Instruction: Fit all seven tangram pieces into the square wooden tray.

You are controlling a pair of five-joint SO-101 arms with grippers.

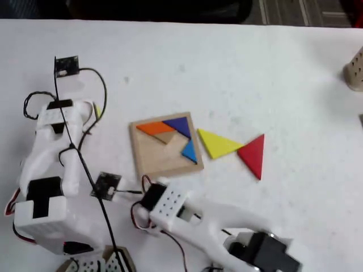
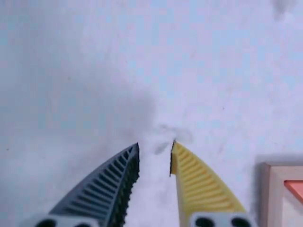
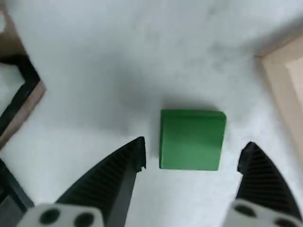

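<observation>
The right gripper (image 3: pixel 194 153), jaws wide apart, straddles the green square (image 3: pixel 191 139) at lower centre, evidently set to grasp it for the tray (image 1: pixel 154 158) at mid-frame; the left gripper (image 2: pixel 155 146), narrowly apart and empty, hangs over the table (image 2: pixel 142 56).

White matte table (image 1: pixel 244 62); dark floor (image 1: pixel 142 8) past far edge; pale lines (image 1: pixel 283 11) cross floor at right.

You have nothing to read here: no letters, numbers, labels or signs can be made out on the wooden tray (image 1: pixel 159 160) or on the desk (image 1: pixel 255 73).
</observation>
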